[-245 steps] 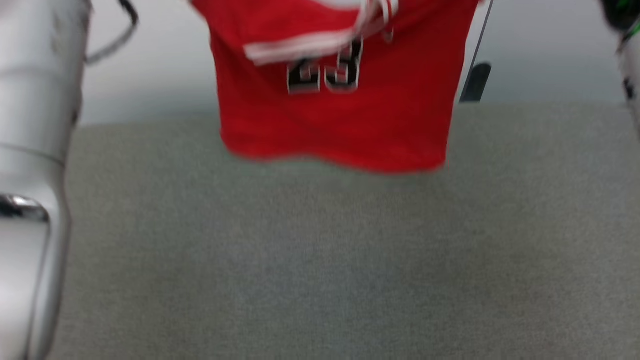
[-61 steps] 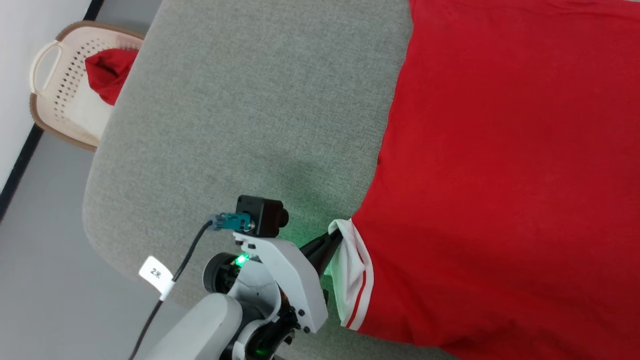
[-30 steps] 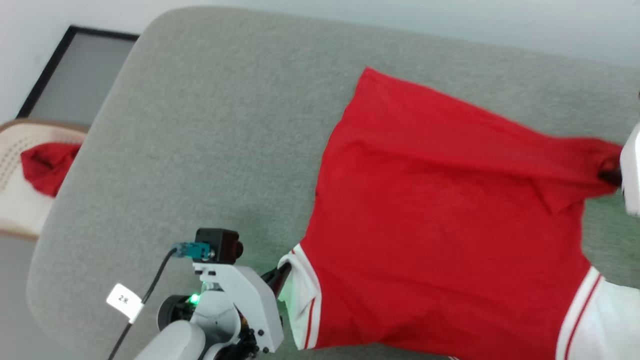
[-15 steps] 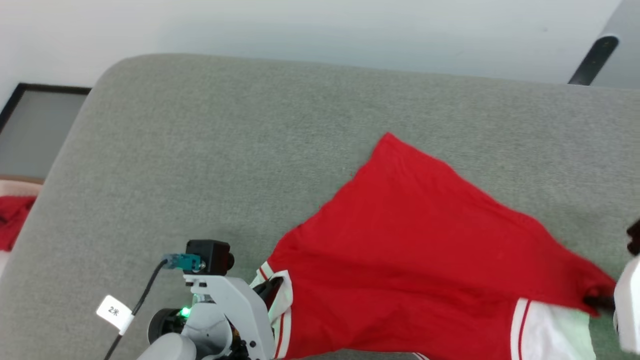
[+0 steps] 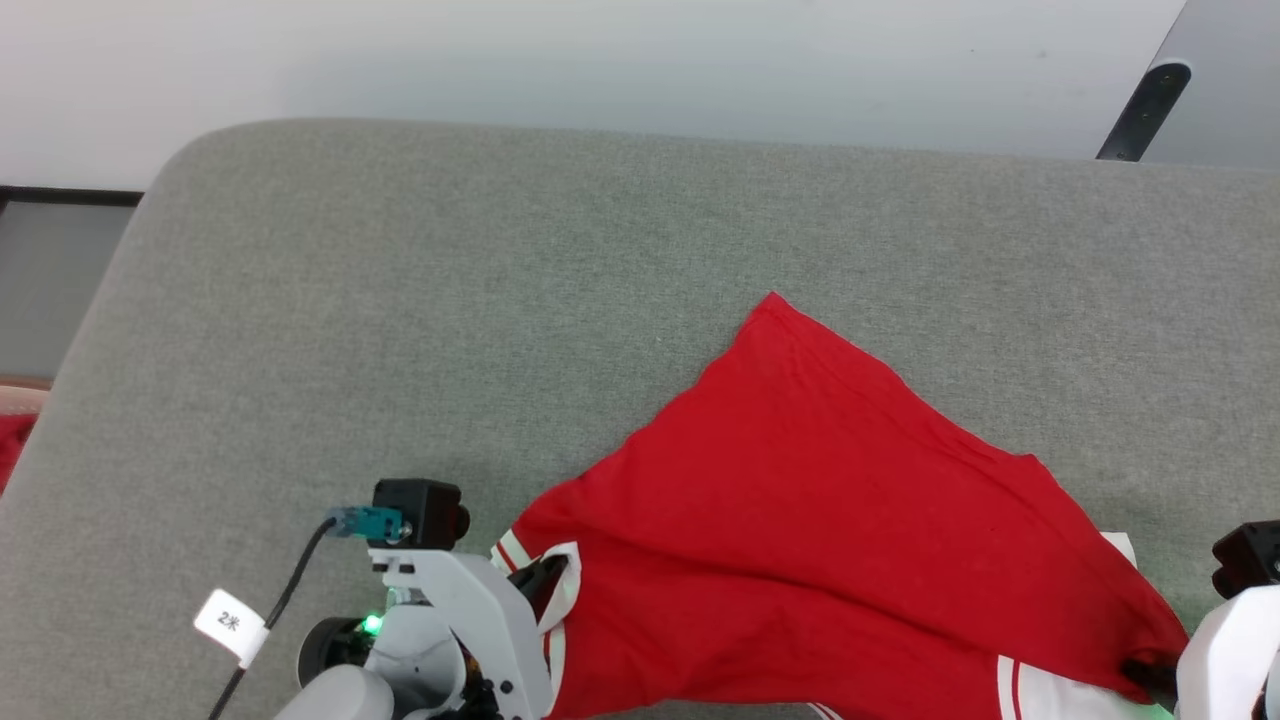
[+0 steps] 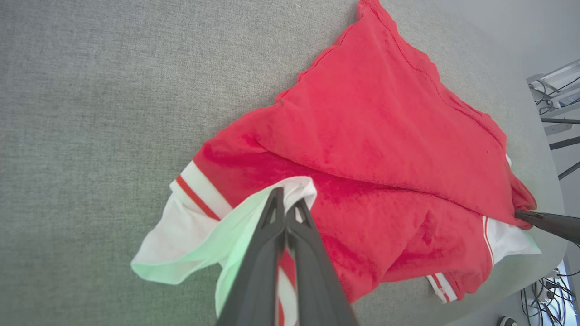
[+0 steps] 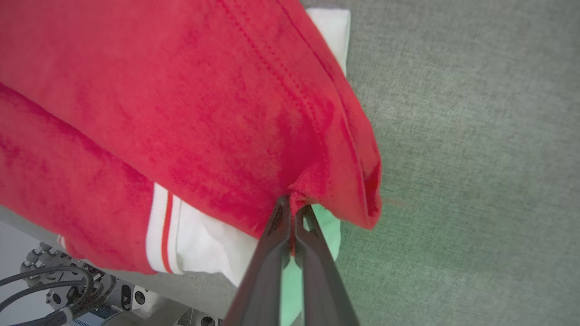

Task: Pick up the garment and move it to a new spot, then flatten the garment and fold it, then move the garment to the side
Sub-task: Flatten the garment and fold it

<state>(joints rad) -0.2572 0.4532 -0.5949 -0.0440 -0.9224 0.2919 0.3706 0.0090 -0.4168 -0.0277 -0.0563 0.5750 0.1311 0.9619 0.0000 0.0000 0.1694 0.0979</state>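
While the garment [image 5: 800,520] lies bunched on the grey surface [image 5: 400,300], near its front edge and toward our right, we have both sets of fingers pinched shut on it. The left fingers [image 6: 267,253] clamp the white sleeve [image 6: 204,231], and the right fingers [image 7: 267,262] clamp a red hem corner [image 7: 335,181] drawn over the other sleeve. We judge the fold is in hand. To do it well, we'd hold both grips level, lay the upper layer down under even tension, line its edge with the sleeves, and release only once the cloth rests flat.
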